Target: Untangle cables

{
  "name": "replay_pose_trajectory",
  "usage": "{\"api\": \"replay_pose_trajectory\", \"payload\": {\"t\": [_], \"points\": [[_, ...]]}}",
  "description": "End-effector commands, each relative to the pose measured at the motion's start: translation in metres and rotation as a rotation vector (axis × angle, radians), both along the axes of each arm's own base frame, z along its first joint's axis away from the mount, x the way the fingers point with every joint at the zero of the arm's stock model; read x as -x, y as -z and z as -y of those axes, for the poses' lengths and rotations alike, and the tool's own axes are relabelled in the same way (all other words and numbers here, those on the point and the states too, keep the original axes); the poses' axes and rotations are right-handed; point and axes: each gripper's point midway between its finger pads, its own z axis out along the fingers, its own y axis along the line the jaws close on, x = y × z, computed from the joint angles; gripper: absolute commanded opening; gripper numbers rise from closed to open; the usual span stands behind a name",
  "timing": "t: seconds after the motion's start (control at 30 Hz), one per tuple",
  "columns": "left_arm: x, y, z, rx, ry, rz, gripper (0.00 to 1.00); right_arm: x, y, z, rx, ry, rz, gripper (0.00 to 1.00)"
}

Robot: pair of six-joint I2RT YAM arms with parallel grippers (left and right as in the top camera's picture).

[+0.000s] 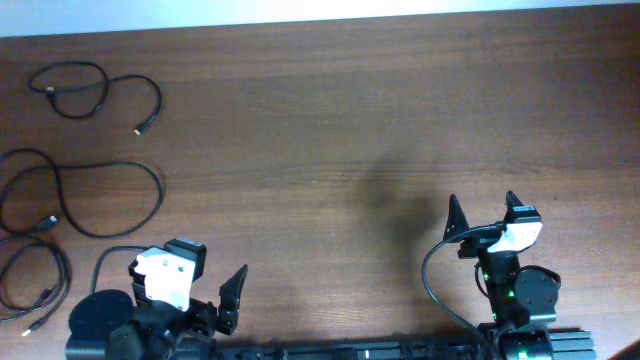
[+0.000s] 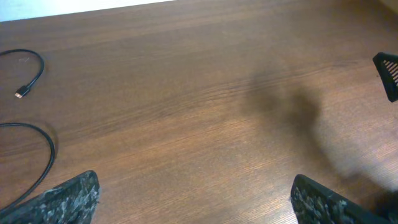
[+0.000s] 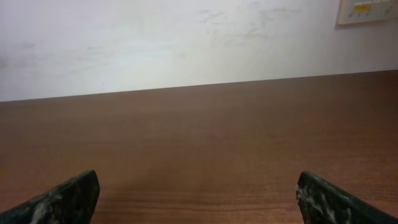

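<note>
Three thin black cables lie at the table's left in the overhead view. The far cable (image 1: 100, 92) is looped, with a plug tip toward the middle. The middle cable (image 1: 110, 165) forms a wide loop. The near cable (image 1: 40, 275) is coiled by the left edge, with a lighter tip. The far and middle cables lie apart; the middle and near ones run close together at the edge. My left gripper (image 1: 215, 300) is open and empty, right of the cables. Its wrist view shows its fingers (image 2: 193, 190), the far cable's plug end (image 2: 31, 74) and a middle cable bend (image 2: 48, 155). My right gripper (image 1: 485, 212) (image 3: 198, 186) is open and empty.
The brown wooden table (image 1: 330, 120) ends at a white wall (image 3: 186, 43) at the back. A thicker black wire (image 1: 435, 275) curves beside the right arm's base. One right gripper finger (image 2: 387, 71) shows at the left wrist view's right edge.
</note>
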Motion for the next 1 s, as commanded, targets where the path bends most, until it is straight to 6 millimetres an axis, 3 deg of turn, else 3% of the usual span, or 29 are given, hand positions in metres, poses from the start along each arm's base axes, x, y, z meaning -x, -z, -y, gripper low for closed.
{"api": "replay_pose_trajectory", "payload": {"t": [0.0, 0.53, 0.97], "points": [[0.002, 0.000, -0.001, -0.016, 0.006, 0.027, 0.99, 0.000, 0.002, 0.002, 0.005, 0.007, -0.002, 0.98], [-0.040, 0.009, 0.007, 0.023, 0.026, 0.443, 0.99, 0.000, 0.002, 0.002, 0.005, 0.007, -0.002, 0.98], [-0.075, 0.022, -0.011, 0.143, -0.118, 0.658, 0.99, 0.000, 0.002, 0.002, 0.005, 0.007, -0.002, 0.98]]}}
